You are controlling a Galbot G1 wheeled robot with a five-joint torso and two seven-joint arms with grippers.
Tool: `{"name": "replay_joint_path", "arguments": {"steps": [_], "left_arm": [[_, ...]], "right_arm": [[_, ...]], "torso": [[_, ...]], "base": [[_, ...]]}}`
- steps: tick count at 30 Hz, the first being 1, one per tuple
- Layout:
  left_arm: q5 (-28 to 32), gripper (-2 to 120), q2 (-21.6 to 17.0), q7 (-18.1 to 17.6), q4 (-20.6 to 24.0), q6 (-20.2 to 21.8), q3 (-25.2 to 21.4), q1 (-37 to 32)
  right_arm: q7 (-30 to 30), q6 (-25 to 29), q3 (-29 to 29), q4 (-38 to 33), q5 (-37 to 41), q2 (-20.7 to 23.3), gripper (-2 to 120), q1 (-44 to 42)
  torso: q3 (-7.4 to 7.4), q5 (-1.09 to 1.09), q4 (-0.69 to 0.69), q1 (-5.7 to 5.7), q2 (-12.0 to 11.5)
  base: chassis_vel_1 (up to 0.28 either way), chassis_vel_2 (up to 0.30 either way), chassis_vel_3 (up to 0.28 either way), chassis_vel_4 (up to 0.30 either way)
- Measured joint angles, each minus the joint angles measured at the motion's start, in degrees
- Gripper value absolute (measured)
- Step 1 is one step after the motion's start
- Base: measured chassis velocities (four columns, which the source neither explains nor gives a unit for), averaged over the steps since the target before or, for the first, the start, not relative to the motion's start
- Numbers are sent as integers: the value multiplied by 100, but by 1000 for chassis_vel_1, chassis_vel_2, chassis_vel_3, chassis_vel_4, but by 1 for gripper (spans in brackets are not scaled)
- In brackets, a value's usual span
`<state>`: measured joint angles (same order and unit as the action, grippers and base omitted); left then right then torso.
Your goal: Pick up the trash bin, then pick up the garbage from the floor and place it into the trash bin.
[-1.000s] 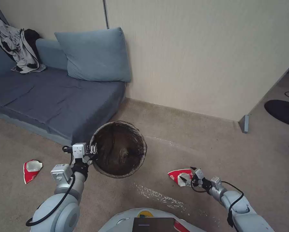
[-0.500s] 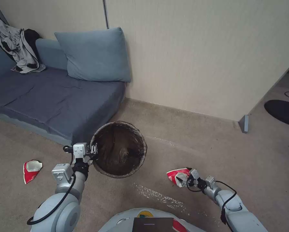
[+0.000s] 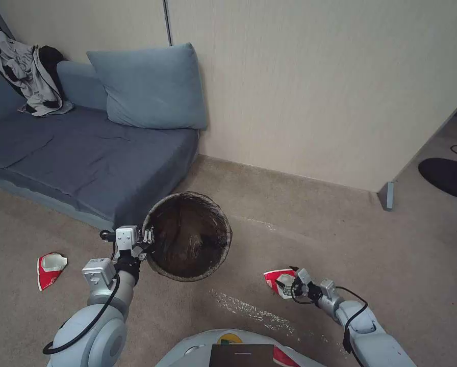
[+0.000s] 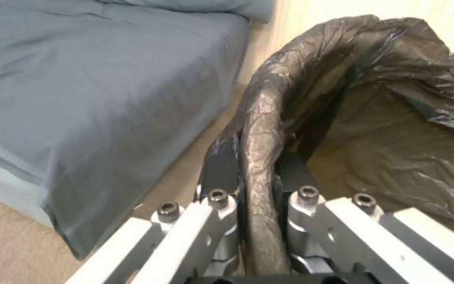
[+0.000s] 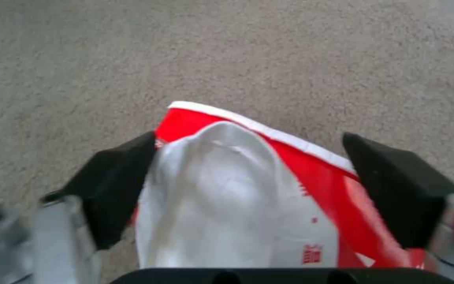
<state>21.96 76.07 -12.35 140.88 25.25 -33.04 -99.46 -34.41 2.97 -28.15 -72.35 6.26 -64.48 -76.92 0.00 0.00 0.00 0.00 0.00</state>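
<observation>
Left gripper [image 3: 148, 239] pinches the rim of the bin [image 3: 189, 235], held beside the sofa [image 3: 80, 158]; right of the bin, right gripper [image 3: 288, 287] straddles a crushed cup [image 3: 278, 280], fingers spread.

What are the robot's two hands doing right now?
Left gripper: shut on the trash bin, pinching its bagged rim.
Right gripper: open, fingers either side of a crushed red-and-white cup on the floor.

The head view looks down at the carpet [image 3: 300, 224]; both wrist views sit close, sharing the bin [image 3: 190, 237] [image 4: 343, 98] and a crushed cup [image 3: 281, 281] [image 5: 248, 189] with it.
</observation>
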Motion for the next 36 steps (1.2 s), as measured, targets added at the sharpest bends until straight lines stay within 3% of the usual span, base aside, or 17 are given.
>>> {"name": "replay_joint_path", "arguments": {"steps": [17,20,23,36], "left_arm": [[43,6,-76,-12,-96,-1,3,134],[55,6,-92,-17,-113,-2,5,151],[62,6,-100,-19,-116,-2,5,156],[92,6,-108,-29,-143,1,32,234]], "right_arm": [[-75,46,-127,-85,-8,-67,22,-242],[-82,55,-154,-76,-9,-86,6,-246],[-83,55,-166,-76,-11,-94,0,-247],[-120,103,-271,-80,-13,-131,0,-292]], "torso": [[0,0,-1,0,0],[0,0,0,0,0],[0,0,0,0,0],[0,1,0,0,0]], "base": [[0,0,0,0],[0,0,0,0],[0,0,0,0],[0,0,0,0]]}}
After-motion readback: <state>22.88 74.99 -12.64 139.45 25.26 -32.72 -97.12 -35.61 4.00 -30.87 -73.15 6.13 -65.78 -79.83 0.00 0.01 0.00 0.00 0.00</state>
